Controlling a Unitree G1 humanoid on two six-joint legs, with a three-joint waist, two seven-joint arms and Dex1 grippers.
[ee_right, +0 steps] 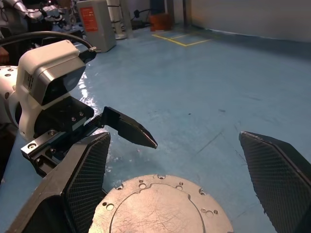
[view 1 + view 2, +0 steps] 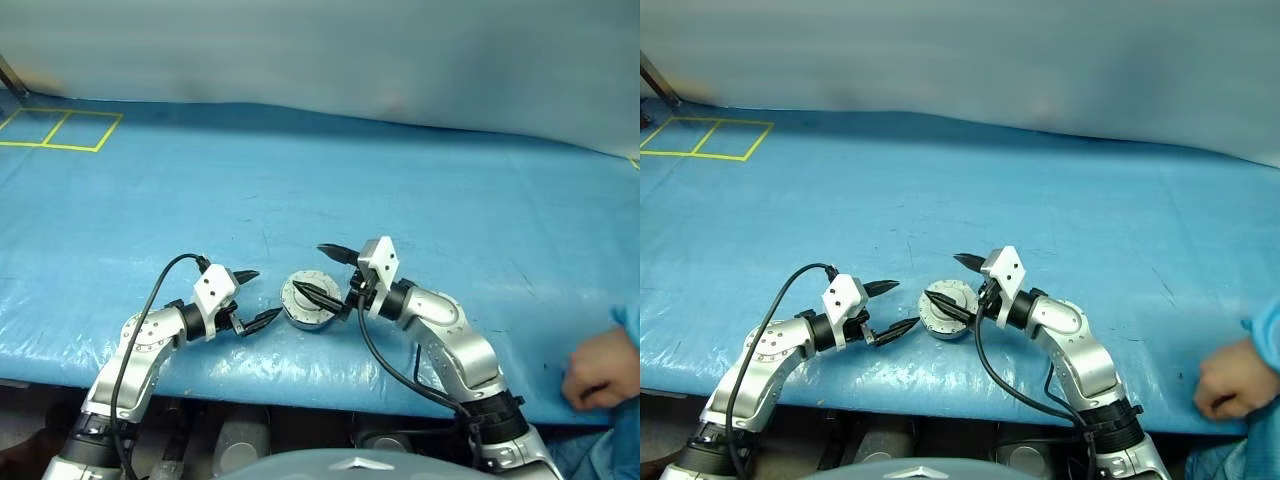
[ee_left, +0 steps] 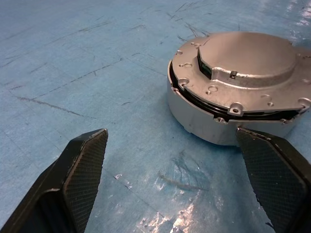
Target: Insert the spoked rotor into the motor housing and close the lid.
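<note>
STAGE: late, judged near complete | lid (image 3: 248, 60): seated flat on motor housing (image 3: 194, 119), near the front edge of the blue table (image 2: 400, 190) | rotor: hidden, judged inside | left gripper (image 2: 254, 297): spread, empty, beside housing | right gripper (image 2: 325, 272): spread, empty, above lid | LEFT: closure to be confirmed

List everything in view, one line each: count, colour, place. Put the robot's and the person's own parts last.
motor housing: one, silver, on the sheet between the two grippers.
lid: one, silver-grey, lying closed on top of the housing.
blue sheet: one, blue, covering the table.
yellow tape squares: two, yellow, far left corner.
left gripper: one, black fingers, open, left of the housing.
right gripper: one, black fingers, open, above the lid.
person's hand: one, at the right edge.
</note>
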